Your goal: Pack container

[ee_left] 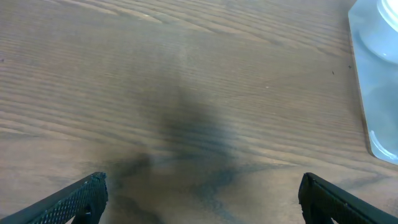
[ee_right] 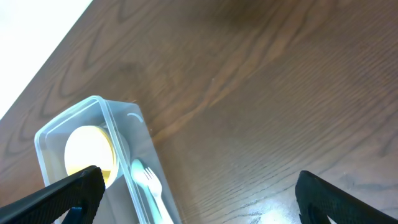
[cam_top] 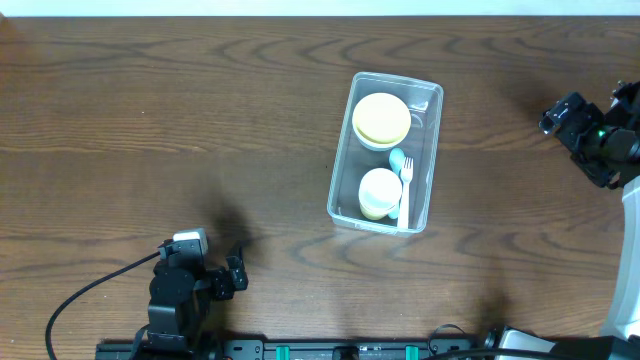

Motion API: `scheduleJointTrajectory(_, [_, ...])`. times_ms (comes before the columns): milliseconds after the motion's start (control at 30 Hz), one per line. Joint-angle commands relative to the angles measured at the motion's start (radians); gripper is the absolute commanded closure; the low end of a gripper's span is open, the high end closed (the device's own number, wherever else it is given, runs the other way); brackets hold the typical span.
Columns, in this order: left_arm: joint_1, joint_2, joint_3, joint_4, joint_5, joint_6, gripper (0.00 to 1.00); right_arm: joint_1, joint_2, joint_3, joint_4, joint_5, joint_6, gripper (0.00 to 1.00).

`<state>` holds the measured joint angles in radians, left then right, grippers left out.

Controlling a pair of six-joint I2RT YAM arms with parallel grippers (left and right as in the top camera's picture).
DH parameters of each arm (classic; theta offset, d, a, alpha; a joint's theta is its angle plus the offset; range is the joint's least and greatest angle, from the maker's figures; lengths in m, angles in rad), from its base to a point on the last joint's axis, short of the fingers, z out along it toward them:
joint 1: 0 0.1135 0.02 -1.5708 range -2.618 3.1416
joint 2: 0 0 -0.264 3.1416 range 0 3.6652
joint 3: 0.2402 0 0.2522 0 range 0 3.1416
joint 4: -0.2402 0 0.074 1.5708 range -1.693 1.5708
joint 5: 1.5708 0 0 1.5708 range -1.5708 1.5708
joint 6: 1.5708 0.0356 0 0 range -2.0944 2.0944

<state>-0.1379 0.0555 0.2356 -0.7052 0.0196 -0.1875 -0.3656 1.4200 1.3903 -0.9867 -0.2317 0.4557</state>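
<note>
The clear plastic container (cam_top: 432, 100) stands right of the table's middle. Inside it are a yellow bowl (cam_top: 381, 119), a white cup-like bowl (cam_top: 379, 192), a white fork (cam_top: 406, 190) and a pale blue spoon (cam_top: 397, 159). The container also shows in the right wrist view (ee_right: 118, 124) with the yellow bowl (ee_right: 87, 152) and the fork (ee_right: 149, 186), and its corner shows in the left wrist view (ee_left: 373, 81). My left gripper (cam_top: 236, 272) is open and empty near the front left. My right gripper (cam_top: 560, 115) is open and empty at the right edge, apart from the container.
The dark wood table (cam_top: 180, 120) carries nothing else in view. A black cable (cam_top: 90, 290) runs from the left arm towards the front edge. The white table edge shows at the top left of the right wrist view (ee_right: 31, 43).
</note>
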Motion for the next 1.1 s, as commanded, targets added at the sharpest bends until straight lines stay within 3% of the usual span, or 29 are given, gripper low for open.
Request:
scheduleJointTrajectory(0, [0.006, -0.014, -0.01, -0.001, -0.001, -0.013, 0.02, -0.007, 0.001, 0.001, -0.001, -0.001, 0.003, 0.01])
scheduleJointTrajectory(767, [0.006, -0.013, -0.01, -0.001, -0.001, -0.013, 0.02, -0.005, -0.009, 0.0, -0.002, -0.001, 0.003, 0.01])
scheduleJointTrajectory(1067, [0.006, -0.013, -0.01, -0.001, -0.001, -0.013, 0.02, 0.155, -0.25, -0.005, -0.002, 0.002, -0.003, 0.01])
